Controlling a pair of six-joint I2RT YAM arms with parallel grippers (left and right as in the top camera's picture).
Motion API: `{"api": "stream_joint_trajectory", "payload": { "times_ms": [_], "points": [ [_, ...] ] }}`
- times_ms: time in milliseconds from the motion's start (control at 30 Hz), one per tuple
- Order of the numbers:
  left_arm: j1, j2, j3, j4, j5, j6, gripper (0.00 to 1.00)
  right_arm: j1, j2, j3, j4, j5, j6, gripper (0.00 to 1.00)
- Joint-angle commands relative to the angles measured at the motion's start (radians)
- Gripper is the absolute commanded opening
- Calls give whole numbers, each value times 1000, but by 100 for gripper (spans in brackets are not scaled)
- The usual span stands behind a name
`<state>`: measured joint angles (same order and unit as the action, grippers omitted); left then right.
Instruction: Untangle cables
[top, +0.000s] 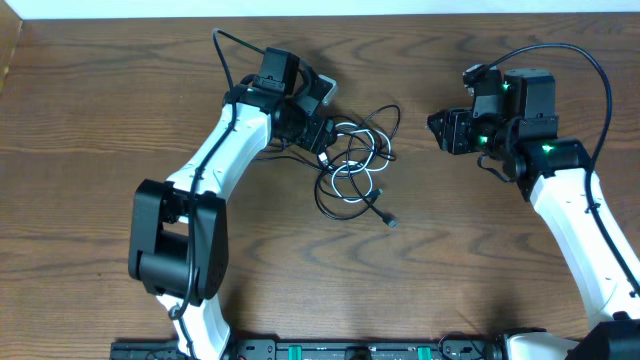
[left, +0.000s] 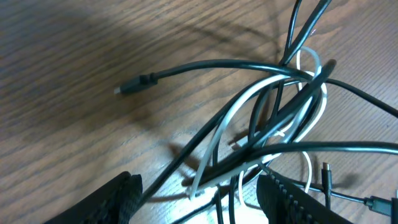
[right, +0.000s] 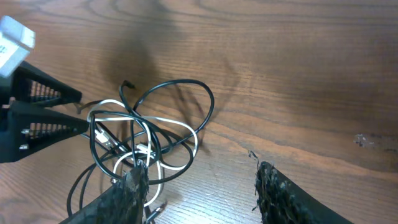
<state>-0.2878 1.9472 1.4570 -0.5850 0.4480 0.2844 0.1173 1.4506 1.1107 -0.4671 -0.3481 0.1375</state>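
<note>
The black cable and the shorter white cable lie tangled in one heap at the table's middle. My left gripper is at the heap's left edge. In the left wrist view it is open, and strands of the black cable and the white cable run between its fingers. My right gripper is open and empty to the right of the heap. The right wrist view shows the black loops and white loops ahead of its left finger.
The wooden table carries only the cable heap. A black plug end lies loose on the wood away from the heap. Thick black robot wires arc over each arm.
</note>
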Motion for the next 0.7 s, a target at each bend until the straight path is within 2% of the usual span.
{"api": "stream_joint_trajectory", "payload": {
  "times_ms": [0, 133, 200, 233, 300, 367, 467, 667],
  "points": [
    [5, 58, 14, 22, 32, 26, 64, 6, 3, 21, -1, -10, -4, 53],
    [5, 96, 14, 49, 34, 26, 64, 20, 3, 21, 0, -10, -5, 53],
    [5, 114, 14, 61, 34, 26, 61, 27, 3, 21, 1, -10, -5, 54],
    [5, 122, 14, 66, 34, 26, 57, 31, 3, 21, 3, -10, -5, 54],
    [5, 127, 14, 71, 34, 25, 38, 37, 3, 21, 5, -10, -5, 54],
    [6, 117, 14, 71, 34, 2, 24, 44, 3, 21, 9, -10, -5, 54],
    [15, 68, 19, 67, 35, -90, 8, 60, 7, 21, 33, -11, -4, 54],
    [23, -195, 23, 64, 100, -251, 8, 109, 46, 21, 122, -80, -5, 57]
  ]
}}
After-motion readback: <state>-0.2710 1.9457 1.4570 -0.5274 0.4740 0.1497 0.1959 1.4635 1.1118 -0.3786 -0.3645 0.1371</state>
